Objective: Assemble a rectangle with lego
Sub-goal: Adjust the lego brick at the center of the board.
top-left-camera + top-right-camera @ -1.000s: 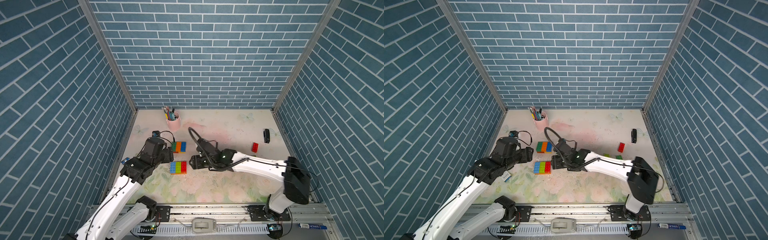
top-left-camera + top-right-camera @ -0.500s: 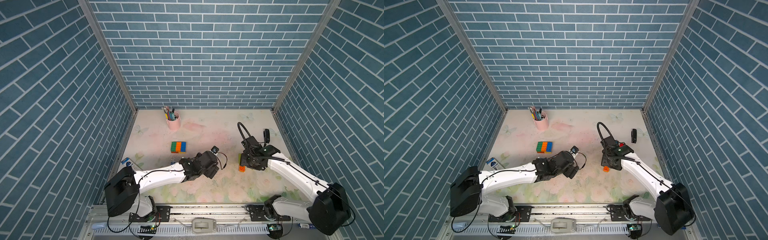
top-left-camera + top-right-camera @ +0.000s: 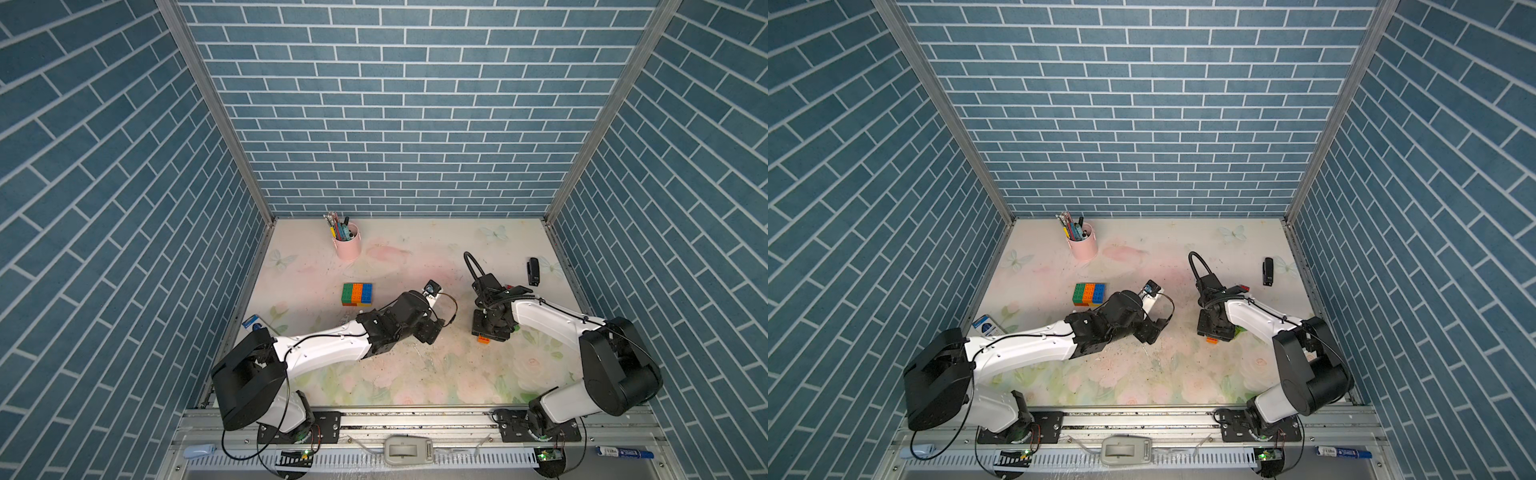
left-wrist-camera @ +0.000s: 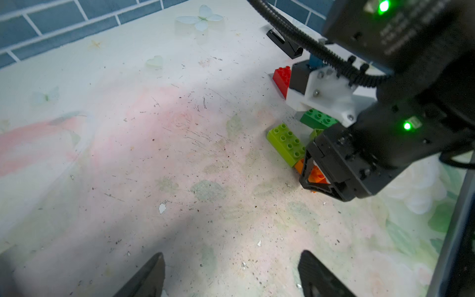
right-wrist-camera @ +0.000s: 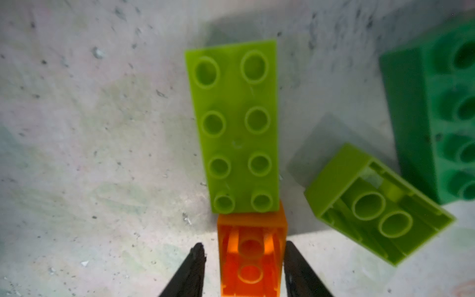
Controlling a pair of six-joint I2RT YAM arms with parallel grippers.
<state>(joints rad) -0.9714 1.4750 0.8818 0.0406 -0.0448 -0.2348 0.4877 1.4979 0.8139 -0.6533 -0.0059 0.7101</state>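
Observation:
A joined block of green, orange and blue lego (image 3: 356, 293) (image 3: 1089, 293) lies left of centre. An orange brick (image 5: 252, 257) (image 3: 483, 339) lies hollow side up on the table, with my right gripper (image 5: 244, 250) (image 3: 484, 334) straddling it. One finger touches its side; the other stands a small gap off. Beside it are a lime brick (image 5: 236, 128) (image 4: 285, 144) with studs up, an overturned lime brick (image 5: 377, 208) and a dark green brick (image 5: 442, 123) (image 4: 317, 119). A red brick (image 4: 282, 77) (image 3: 508, 286) lies behind the right wrist. My left gripper (image 4: 231, 259) (image 3: 430, 332) hangs open over bare table.
A pink pen cup (image 3: 347, 245) stands at the back left. A black clip-like object (image 3: 533, 271) lies near the right wall. A blue-and-white card (image 3: 252, 322) sits by the left edge. Blue brick walls enclose the table on three sides.
Both arms have swung right, away from the assembled bricks. The right gripper has come down around the orange brick and narrowed. A second multicoloured block seen earlier no longer shows.

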